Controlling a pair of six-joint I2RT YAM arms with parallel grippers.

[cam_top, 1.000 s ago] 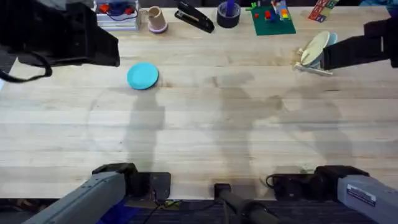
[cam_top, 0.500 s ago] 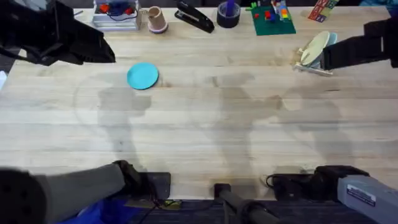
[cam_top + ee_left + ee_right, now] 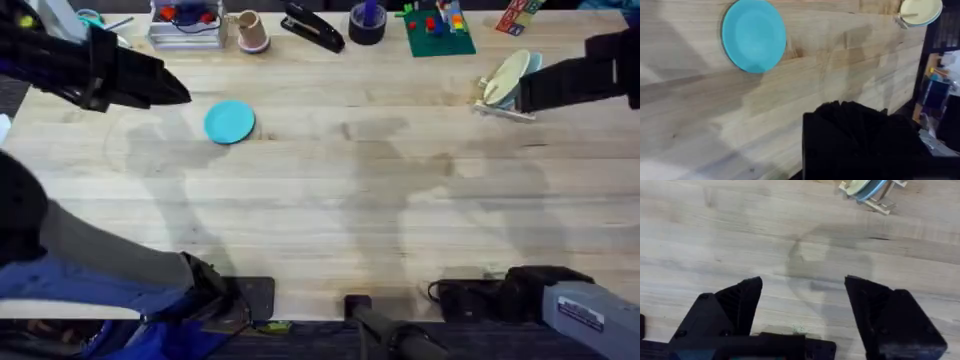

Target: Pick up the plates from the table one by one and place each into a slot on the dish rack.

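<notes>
My right gripper (image 3: 802, 311) hangs with fingers spread wide over the light wooden plank table (image 3: 350, 200); the round flat turquoise plastic plate (image 3: 230, 122) lies untouched near my left gripper (image 3: 165, 90), whose finger gap I cannot tell.

The left arm rises from its base at the lower left, large and dark under the overhead camera, and its black left gripper (image 3: 150, 88) reaches across the far left. The right arm extends to the far right edge. The black right gripper (image 3: 802, 305) holds its two fingers spread wide apart.
</notes>
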